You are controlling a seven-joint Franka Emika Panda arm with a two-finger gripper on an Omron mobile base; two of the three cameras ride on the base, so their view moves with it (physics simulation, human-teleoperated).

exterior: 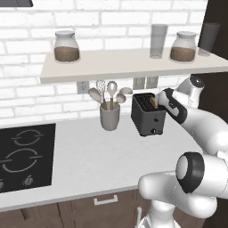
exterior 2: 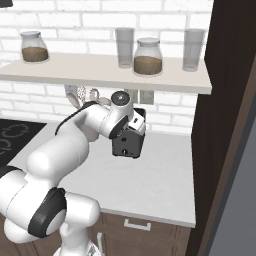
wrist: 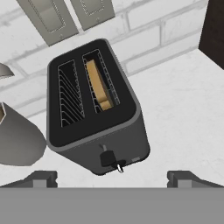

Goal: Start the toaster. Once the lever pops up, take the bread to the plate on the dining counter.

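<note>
I have the end effector (wrist: 111,177) hanging just above the toaster (wrist: 94,109), its two tips spread as wide as they go and nothing between them. The toaster stands on the desk (exterior: 89,160) against the brick wall, with the grey utensil cup (exterior: 109,116) just beside it toward the cooktop (exterior: 24,156) and the outlets (wrist: 65,15) on the wall behind it.

The bread (wrist: 98,85) sits down in the toaster's slot farther from the cup; the slot nearer the cup is empty. Only the slice's upper edge and a bit of one face show between the wire guides.

The lever (wrist: 108,158) juts from the toaster's end face, right below my tips, and looks to be in its raised position. I'd judge it a stiff, sprung part: small, dark and smooth, so one tip pressing straight down on its top is safer than pinching it. The toaster looks light enough to tip or skid if I push off-axis.

The bread I expect to be light, a little soft and crumbly. When it rises, I'd take it by the exposed upper edge, tips on the two broad faces, squeezing gently and lifting straight up so it clears the wire guides.
</note>
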